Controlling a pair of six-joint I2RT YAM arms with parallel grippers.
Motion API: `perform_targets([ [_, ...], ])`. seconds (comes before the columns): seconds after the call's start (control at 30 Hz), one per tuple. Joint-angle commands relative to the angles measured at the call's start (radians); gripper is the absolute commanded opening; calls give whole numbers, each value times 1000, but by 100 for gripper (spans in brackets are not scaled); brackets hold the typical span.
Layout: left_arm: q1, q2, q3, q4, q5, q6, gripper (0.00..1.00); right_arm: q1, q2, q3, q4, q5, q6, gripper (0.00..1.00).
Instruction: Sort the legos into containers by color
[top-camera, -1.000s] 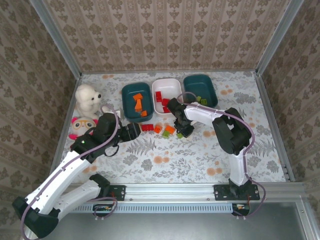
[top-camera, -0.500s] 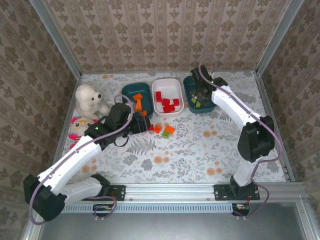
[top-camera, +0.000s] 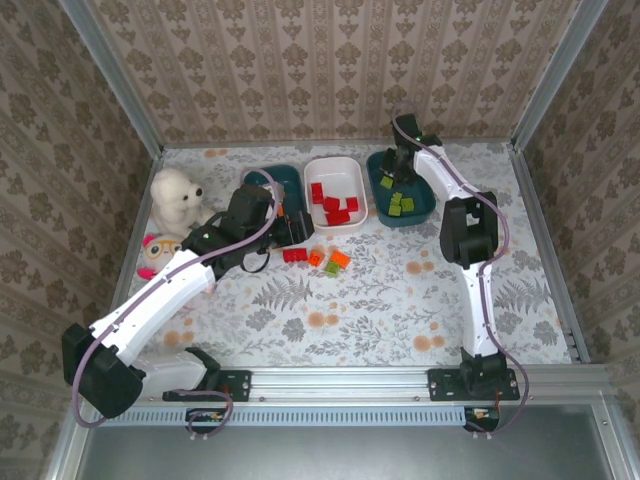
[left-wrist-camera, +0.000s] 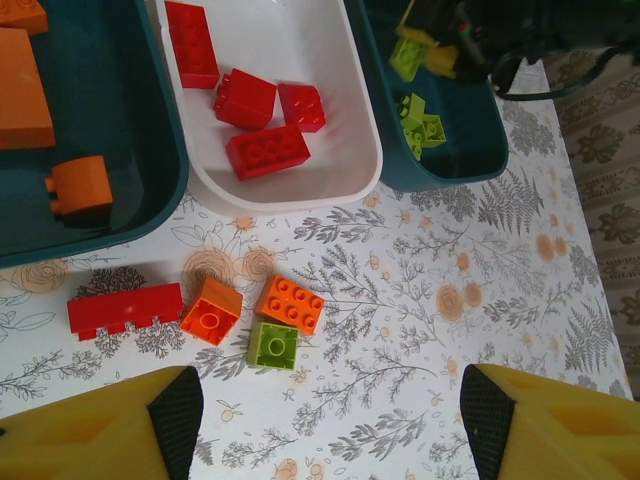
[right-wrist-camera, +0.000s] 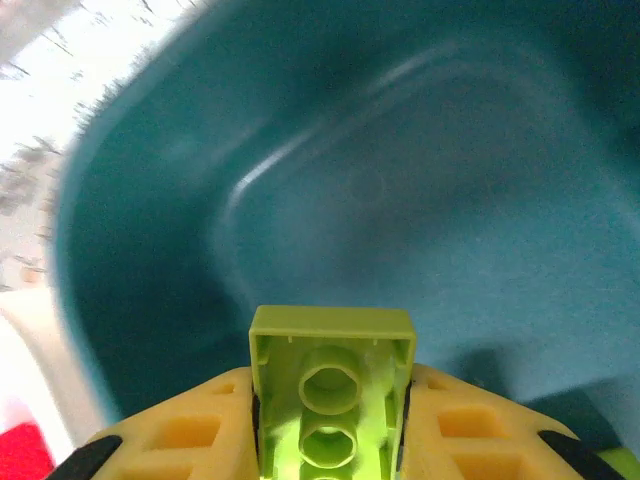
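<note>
Jaws of the right gripper (right-wrist-camera: 330, 425) are pinched narrow on a light green brick (right-wrist-camera: 331, 350). Its hollow underside faces the wrist camera, and it hangs over the bare floor of the right teal tub (right-wrist-camera: 420, 170). From above, that gripper sits near the tub's 11 o'clock corner, and a few more green bricks (top-camera: 400, 203) lie toward the tub's 6 o'clock end. The left gripper (left-wrist-camera: 330, 430) hovers above the table with its jaws spread wide and nothing between them, its yellow fingers (left-wrist-camera: 90, 430) at the 7 and 5 o'clock corners of its wrist view. Below it, four loose bricks lie on the flowered table (left-wrist-camera: 480, 300). A long red brick (left-wrist-camera: 125, 308) has a small orange brick (left-wrist-camera: 210, 312) just beside it at 3 o'clock. An orange six-stud brick (left-wrist-camera: 291, 303) comes next at 3 o'clock, with a square green brick (left-wrist-camera: 272, 346) tucked against its 6 o'clock side. The three tubs stand in a row toward the table's 12 o'clock side. The white tub (left-wrist-camera: 300, 40) in the middle holds four red bricks (left-wrist-camera: 267, 152). The left teal tub (left-wrist-camera: 110, 100), at its 9 o'clock, holds orange bricks (left-wrist-camera: 80, 185). The loose bricks lie at about 7 o'clock from the white tub, close to its rim. A white plush bear (top-camera: 177, 198) and a pink plush toy (top-camera: 155, 252) sit at the table's 9 o'clock edge, apart from the bricks.
</note>
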Motion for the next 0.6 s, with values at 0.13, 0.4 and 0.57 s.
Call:
perform_targets([
  [0.13,-3,6,27,-18,-22,20,72,-10,59,53,-79,-73,-50,38],
  [0.4,-8,47,66,-61,-22,52,72,-13,-97,21,-88,-22,-74,64],
  [0.57,-17,103,110,-86,-10,81,73,-7,-320,-96,-16,6,-76,64],
])
